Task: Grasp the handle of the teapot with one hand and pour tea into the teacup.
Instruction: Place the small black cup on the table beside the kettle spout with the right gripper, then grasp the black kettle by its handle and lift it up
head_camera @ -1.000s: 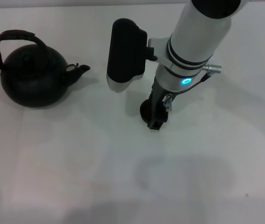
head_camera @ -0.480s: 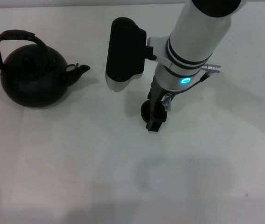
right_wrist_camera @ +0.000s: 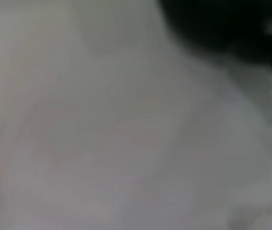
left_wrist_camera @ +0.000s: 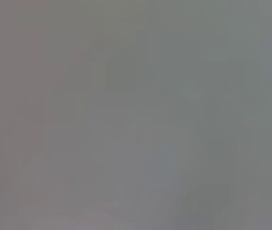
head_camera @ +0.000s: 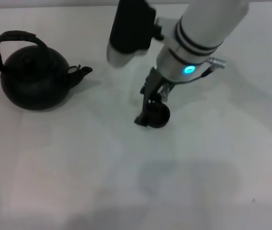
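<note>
The matte black teapot stands at the table's left, its arched handle upright over the lid and its short spout pointing right. The small dark teacup sits near the middle of the table. My right gripper rises open off the teacup, over its left side, its dark tip still close to the cup. The right wrist view holds only a blurred dark shape over the pale table. My left gripper is out of view; its wrist view is plain grey.
The white tabletop lies bare toward the front. My right arm's white forearm and its black wrist housing hang over the back middle of the table, right of the teapot.
My right arm has swung toward the back and tilted. Its gripper tip has shifted left, and more of the teacup shows now. The teapot has not moved.
</note>
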